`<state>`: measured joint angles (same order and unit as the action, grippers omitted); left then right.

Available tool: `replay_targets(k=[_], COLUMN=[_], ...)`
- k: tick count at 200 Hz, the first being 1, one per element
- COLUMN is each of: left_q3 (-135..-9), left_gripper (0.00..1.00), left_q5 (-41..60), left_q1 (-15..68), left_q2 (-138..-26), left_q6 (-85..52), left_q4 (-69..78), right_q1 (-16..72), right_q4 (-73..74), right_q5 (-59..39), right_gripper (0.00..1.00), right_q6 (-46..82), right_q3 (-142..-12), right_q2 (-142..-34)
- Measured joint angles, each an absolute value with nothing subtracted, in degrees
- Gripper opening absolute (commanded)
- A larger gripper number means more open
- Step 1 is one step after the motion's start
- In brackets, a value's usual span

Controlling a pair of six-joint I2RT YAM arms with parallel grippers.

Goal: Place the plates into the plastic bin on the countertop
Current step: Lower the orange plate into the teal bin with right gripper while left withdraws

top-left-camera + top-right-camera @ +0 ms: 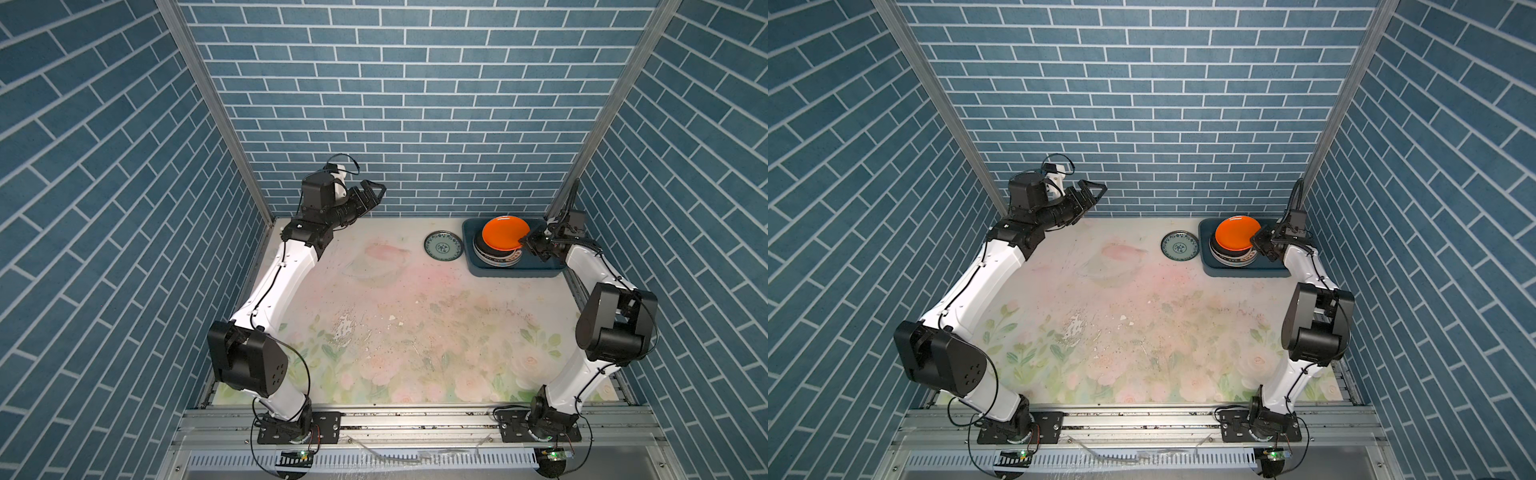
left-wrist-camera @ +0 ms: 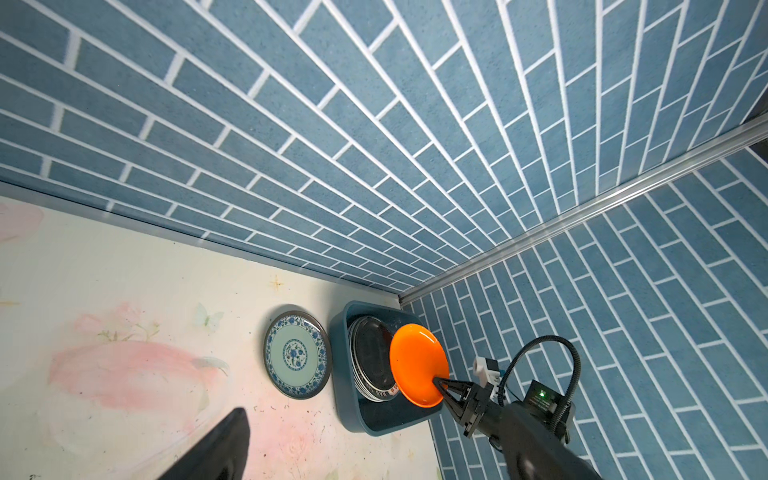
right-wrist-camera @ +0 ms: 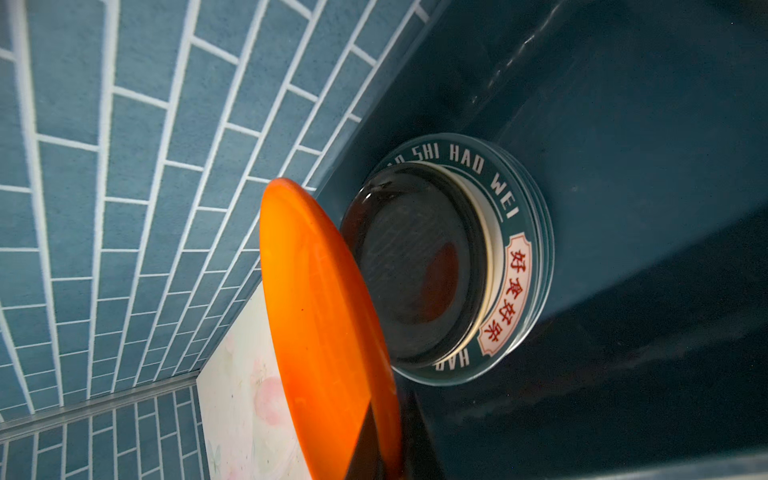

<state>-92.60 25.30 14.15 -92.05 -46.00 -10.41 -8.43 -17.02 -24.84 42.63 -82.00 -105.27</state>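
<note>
your right gripper (image 1: 523, 240) pinches the orange plate (image 1: 503, 232) by its rim. lower it flat onto the stack (image 1: 494, 260) just below, then let go. your left gripper (image 1: 375, 192) is wide, empty.

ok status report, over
Left gripper open, empty. Right gripper shut on round orange plate, tilted over stack in dark blue plastic bin. Teal-patterned round plate outside bin. Nothing blocking.
</note>
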Motion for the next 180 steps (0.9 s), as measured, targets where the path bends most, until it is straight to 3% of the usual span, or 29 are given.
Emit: replay_targets(k=[45,166,180], left_q3=[-92.6,-88.68,-88.68], left_gripper=[0.96,0.97,0.97], left_q5=[23.75,20.14,20.14], left_q1=[13.34,13.23,13.26], left_q2=[-90.21,-85.71,-85.71], left_q6=[-44.99,-44.53,-44.53], left_q4=[-11.7,-12.16,-12.12], right_q1=[-8.47,-8.47,-8.47], right_q4=[-17.37,-16.97,-16.97], right_q5=[-27.2,-28.21,-28.25], right_gripper=[0.0,0.0,0.12], right_q6=[42.57,42.02,42.0], right_q3=[-86.43,-91.77,-91.77], right_q2=[-113.19,-120.81,-120.86])
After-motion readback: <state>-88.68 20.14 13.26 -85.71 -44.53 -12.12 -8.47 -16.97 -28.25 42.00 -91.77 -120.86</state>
